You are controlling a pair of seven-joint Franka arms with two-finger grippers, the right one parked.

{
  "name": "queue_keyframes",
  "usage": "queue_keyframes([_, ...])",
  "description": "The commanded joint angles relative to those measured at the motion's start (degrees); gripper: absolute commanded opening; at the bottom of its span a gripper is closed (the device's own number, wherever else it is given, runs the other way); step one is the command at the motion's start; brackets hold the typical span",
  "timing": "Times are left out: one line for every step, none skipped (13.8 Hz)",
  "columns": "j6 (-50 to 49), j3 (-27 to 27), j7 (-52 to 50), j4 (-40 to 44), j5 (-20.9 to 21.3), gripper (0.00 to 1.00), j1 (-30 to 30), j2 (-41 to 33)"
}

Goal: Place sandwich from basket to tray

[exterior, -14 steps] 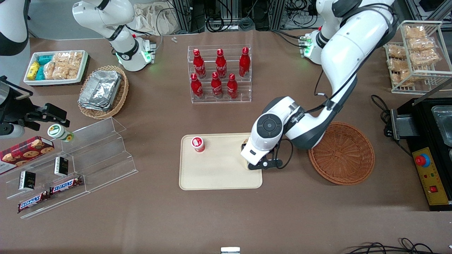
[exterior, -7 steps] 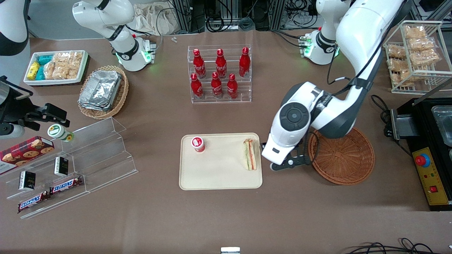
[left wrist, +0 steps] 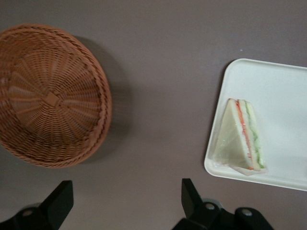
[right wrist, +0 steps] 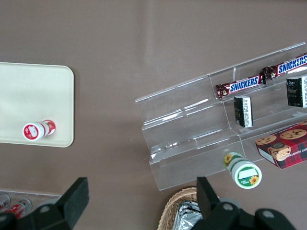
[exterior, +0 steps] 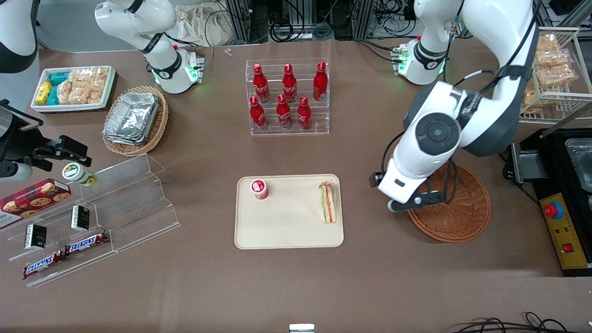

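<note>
Your working arm arches over the table with its wrist pointing straight down, and the gripper (left wrist: 122, 203) hangs in the air above the bare table between the tray (exterior: 277, 231) and the basket (exterior: 462, 217), its fingers (left wrist: 189, 191) spread wide and holding nothing. The sandwich (exterior: 327, 202) lies on the tray at its 3 o'clock edge. In the front view the arm covers the basket's rim from about 9 to 12 o'clock.
</note>
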Motion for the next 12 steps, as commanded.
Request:
queue_keyframes([-1.53,5.34,6.79,-5.08,-3.93,1.00,-0.37,-6.65])
queue_keyframes([-3.11,7.62,10.73,-5.09,-4.64,1.00,-0.37,-7.88])
queue_keyframes([-4.35,10.60,14.60,-5.09,-6.04,1.00,-0.37,-8.94])
queue_keyframes([-4.97,13.50,18.03,-5.09,-7.44,1.00,-0.45,-9.82])
queue_keyframes([-6.28,15.88,21.89,-5.09,-7.63,1.00,-0.46,-10.61])
queue_keyframes([-8.03,18.17,26.37,-5.00,-7.72,1.00,-0.37,-10.96])
queue_keyframes([-9.01,20.54,30.94,-5.00,-7.72,1.00,-0.45,-11.05])
queue_keyframes([-9.45,22.04,34.64,-4.91,-7.72,1.00,-0.46,-11.23])
queue_keyframes([-9.63,22.67,36.68,-4.74,-7.55,1.00,-0.46,-11.23])
queue_keyframes([-9.72,23.02,36.70,-4.21,-7.46,1.00,-0.46,-10.88])
queue_keyframes([-9.81,23.03,36.87,-2.47,-7.02,1.00,-0.46,-10.36])
queue_keyframes([-10.33,23.03,37.05,-0.54,-7.28,1.00,-0.46,-9.57])
